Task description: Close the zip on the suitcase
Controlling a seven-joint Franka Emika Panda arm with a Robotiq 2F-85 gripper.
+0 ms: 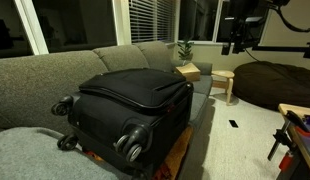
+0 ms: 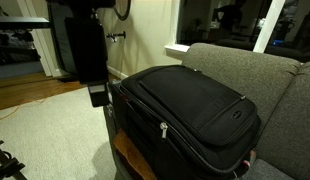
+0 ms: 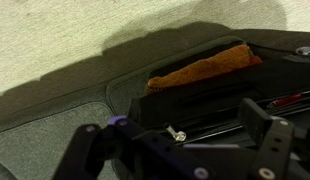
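The black suitcase lies flat on a grey sofa in both exterior views, wheels facing the camera in an exterior view. It also fills the other exterior view. The zip runs around the lid edge, and a small silver pull shows on the side wall. In the wrist view the silver pull lies on the dark track between my fingers. My gripper is open and empty, well above the suitcase and off to its side. It hangs beside the suitcase's end in an exterior view and is small and dark at the top of the other.
The grey sofa carries the suitcase. A brown cloth sits in a gap at the suitcase's near end, and shows as an orange-brown strip in the wrist view. A dark beanbag, a small wooden stool and a plant stand beyond.
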